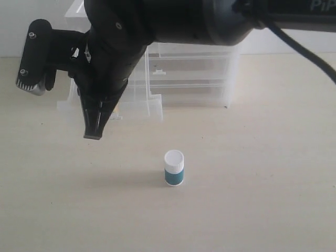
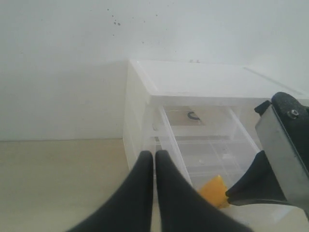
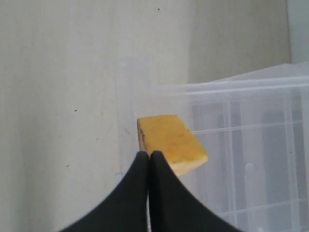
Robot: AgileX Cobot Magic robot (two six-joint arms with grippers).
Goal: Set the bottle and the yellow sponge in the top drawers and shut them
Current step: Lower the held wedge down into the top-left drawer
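Observation:
The bottle [image 1: 174,168] stands upright on the table, white cap up, apart from both arms. The yellow sponge [image 3: 171,141] lies inside the pulled-out bottom drawer [image 3: 251,145], just beyond the tips of my right gripper [image 3: 148,153], whose fingers are pressed shut with nothing between them. In the exterior view that gripper [image 1: 93,135] points down by the open drawer [image 1: 152,105], and the arm hides the sponge. My left gripper [image 2: 154,153] is shut and empty, off to the side of the drawer [image 2: 169,140], where the sponge [image 2: 215,190] shows.
The translucent drawer cabinet [image 1: 199,79] stands at the back against the wall. The right arm reaches across it from the right. The right arm's wrist block [image 2: 285,145] hangs over the open drawer. Bare table surrounds the bottle.

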